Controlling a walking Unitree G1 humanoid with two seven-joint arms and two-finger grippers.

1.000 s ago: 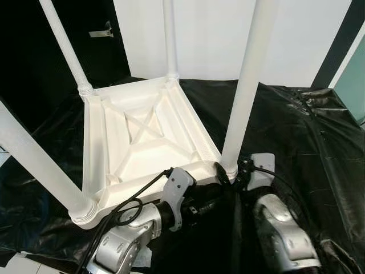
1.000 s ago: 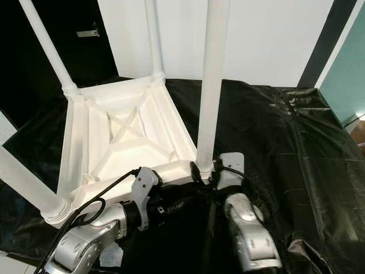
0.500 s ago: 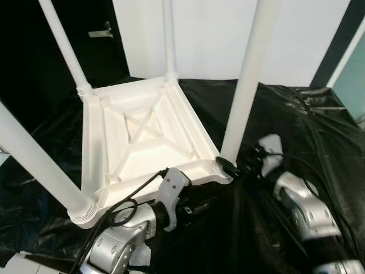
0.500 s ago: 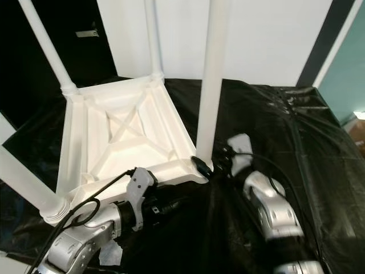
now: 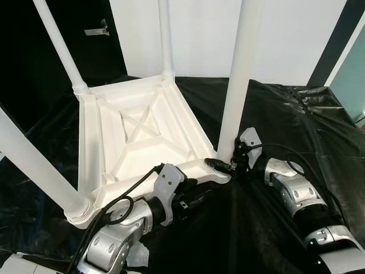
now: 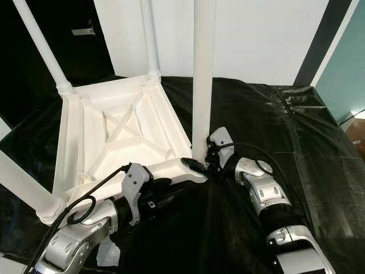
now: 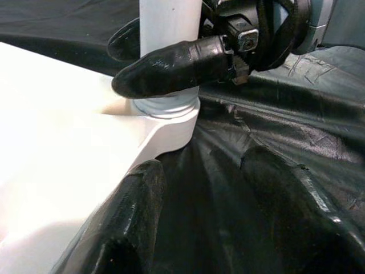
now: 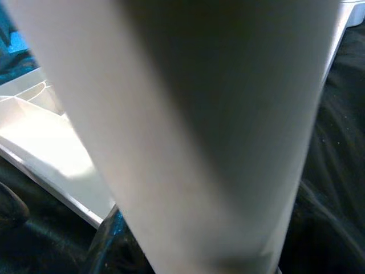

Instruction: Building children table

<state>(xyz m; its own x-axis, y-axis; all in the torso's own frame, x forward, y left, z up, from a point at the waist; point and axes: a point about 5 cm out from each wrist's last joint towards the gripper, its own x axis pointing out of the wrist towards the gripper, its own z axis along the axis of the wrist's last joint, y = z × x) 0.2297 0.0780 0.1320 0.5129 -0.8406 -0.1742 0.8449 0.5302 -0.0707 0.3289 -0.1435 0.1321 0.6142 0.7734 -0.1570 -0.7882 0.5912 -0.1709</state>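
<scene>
Four white legs stand up from an upturned white table top [image 5: 137,142] that lies underside-up on a black sheet [image 5: 296,125] — the ribbed underside with its moulded cross faces the camera. At far left, the near-left leg [image 5: 34,165] rises at a slant from its corner socket; the far-left leg [image 5: 57,45] and the far-right leg [image 5: 165,37] stand at the rear corners, the first against a black door, the second against a white wall panel [image 5: 285,40].

Left gripper [image 5: 194,201]: positioned low at the near edge of the table top, just left of the near-right corner. In the left wrist view its two black fingers [image 7: 128,222] are spread apart, one under the white rim, the other over the black sheet, with nothing between them.

Near-right leg [image 5: 236,80]: upright, its base seated in the threaded collar at the near-right corner of the table top.

Right gripper [image 5: 223,165]: reaching in from the right, at the base of the near-right leg just above the collar. One black finger [image 7: 171,65] lies across the front of the leg and the other shows behind it — the fingers are clamped around the leg. In the right wrist view the leg [image 8: 199,131] stands very close to the lens, with the table top's edge [image 8: 51,154] beside it.
</scene>
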